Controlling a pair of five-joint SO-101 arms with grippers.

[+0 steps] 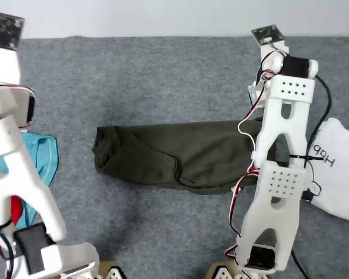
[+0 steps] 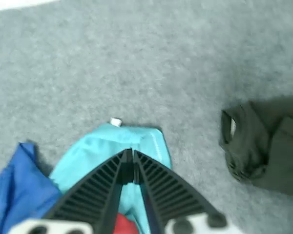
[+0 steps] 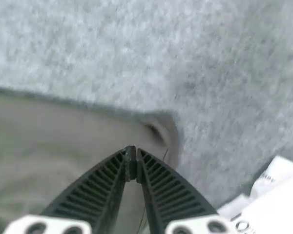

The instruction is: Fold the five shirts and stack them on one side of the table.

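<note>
Centrally lies the olive shirt (image 1: 163,157); right hand (image 3: 131,151) clenched above it, left hand (image 2: 132,156) clenched above the teal shirt (image 2: 136,139)

Your two arms, both with jaws pressed together.
Your right gripper (image 3: 131,163) sits over one end of the olive shirt (image 1: 163,154) — your left gripper (image 2: 132,161) hangs well apart from it.
</note>
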